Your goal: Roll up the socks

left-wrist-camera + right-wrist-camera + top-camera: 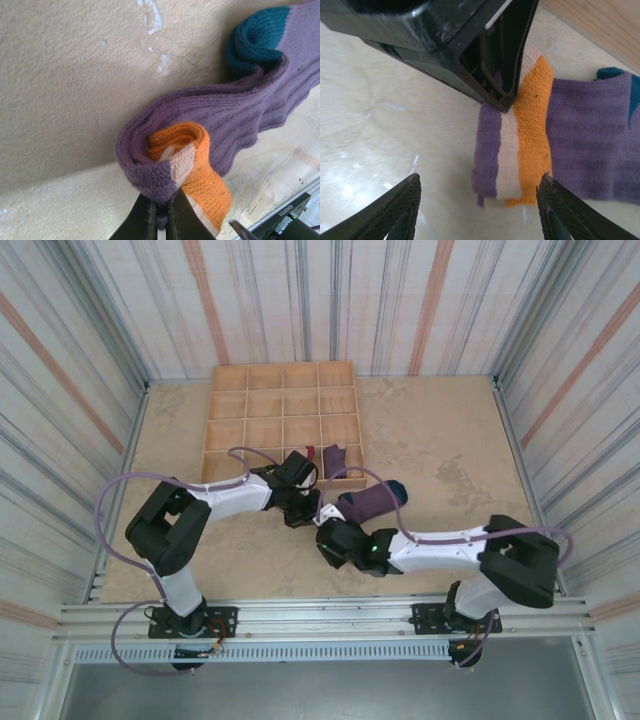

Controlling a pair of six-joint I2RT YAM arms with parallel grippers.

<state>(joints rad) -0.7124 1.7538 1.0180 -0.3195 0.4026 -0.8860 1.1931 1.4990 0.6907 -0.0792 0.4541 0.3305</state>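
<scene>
A purple sock [372, 502] with a teal toe and an orange cuff lies on the table just in front of the tray. Its cuff end [175, 145] is curled into a small roll of purple, cream and orange. My left gripper [162, 200] is shut on the edge of that roll, pinching the purple fabric. It also reaches down onto the roll from above in the right wrist view as the left gripper [500, 95]. My right gripper [480, 180] hangs open above the roll's near end [515, 165], one finger on each side, touching nothing. The rest of the purple sock [590, 145] stretches away flat to the right.
A wooden grid tray [228, 405] stands at the back centre, with a dark purple sock [335, 458] in a near-right compartment. Both arms [230, 495] meet at mid-table. Striped walls close in the table on three sides.
</scene>
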